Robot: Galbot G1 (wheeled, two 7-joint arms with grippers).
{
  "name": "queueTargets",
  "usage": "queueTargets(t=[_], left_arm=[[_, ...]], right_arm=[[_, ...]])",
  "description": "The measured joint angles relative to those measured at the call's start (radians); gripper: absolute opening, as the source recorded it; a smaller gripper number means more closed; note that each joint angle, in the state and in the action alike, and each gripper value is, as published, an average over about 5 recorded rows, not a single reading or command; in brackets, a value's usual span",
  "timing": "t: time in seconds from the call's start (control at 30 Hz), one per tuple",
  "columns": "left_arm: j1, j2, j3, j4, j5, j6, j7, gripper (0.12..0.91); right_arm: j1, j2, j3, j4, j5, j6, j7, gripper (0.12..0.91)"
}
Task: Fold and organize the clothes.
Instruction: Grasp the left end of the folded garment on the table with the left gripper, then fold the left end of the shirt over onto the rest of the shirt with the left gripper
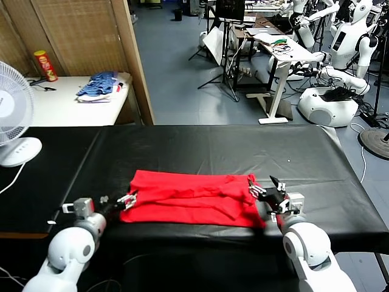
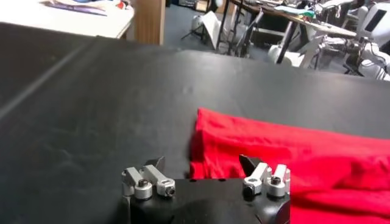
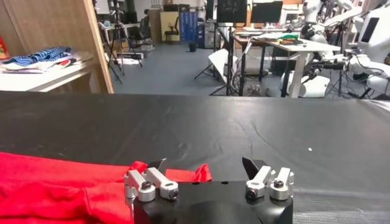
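The clothes are one red T-shirt [image 1: 188, 198] lying folded into a long flat band across the black table [image 1: 213, 146], near its front edge. My left gripper [image 1: 129, 199] is open at the shirt's left end. In the left wrist view the left gripper [image 2: 202, 162] straddles the shirt's [image 2: 292, 158] corner with nothing pinched. My right gripper [image 1: 264, 187] is open at the shirt's right end. The right wrist view shows the right gripper [image 3: 204, 163] with a small red fold just ahead of its jaws, and the rest of the shirt [image 3: 55, 182] off to one side.
A white fan [image 1: 12, 115] stands on the table's far left. Behind it, a white side table [image 1: 61, 103] holds blue striped garments [image 1: 97, 85] and a red can [image 1: 45, 66]. A wooden post [image 1: 137, 61] rises at the table's back. Other robots [image 1: 340, 55] and desks stand far behind.
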Motion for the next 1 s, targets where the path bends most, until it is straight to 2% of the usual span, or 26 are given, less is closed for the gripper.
queueTargets(t=[0.07, 0.17, 0.3, 0.43, 0.5, 0.63, 0.83, 1.0], left_arm=[[0.006, -0.008, 0.005, 0.001, 0.011, -0.003, 0.003, 0.716], [0.006, -0.017, 0.013, 0.007, 0.023, -0.006, 0.005, 0.594], [0.001, -0.029, 0.017, 0.024, 0.022, -0.01, 0.004, 0.366], [-0.006, -0.035, 0.018, 0.036, 0.007, -0.009, 0.002, 0.182], [-0.01, -0.035, 0.019, 0.038, 0.006, -0.007, 0.001, 0.151], [-0.019, -0.025, 0.021, 0.034, 0.053, -0.011, 0.001, 0.154], [-0.007, 0.027, -0.01, 0.011, 0.247, -0.058, 0.034, 0.154], [0.025, 0.136, -0.075, 0.019, 0.397, -0.116, 0.055, 0.154]], right_arm=[[0.001, 0.002, -0.003, 0.0, -0.001, 0.0, 0.0, 0.798], [0.001, 0.004, -0.006, 0.002, -0.003, 0.0, -0.002, 0.798], [0.001, 0.005, -0.006, 0.003, -0.005, 0.001, -0.005, 0.798], [0.003, 0.005, -0.005, 0.002, -0.007, 0.001, -0.006, 0.798], [0.005, 0.007, -0.006, 0.001, -0.01, 0.001, -0.006, 0.798], [0.005, 0.013, -0.006, 0.003, -0.018, 0.001, -0.006, 0.798], [-0.001, 0.02, -0.003, 0.007, -0.023, 0.002, -0.004, 0.798], [-0.004, 0.028, -0.004, 0.007, -0.024, 0.002, -0.002, 0.798]])
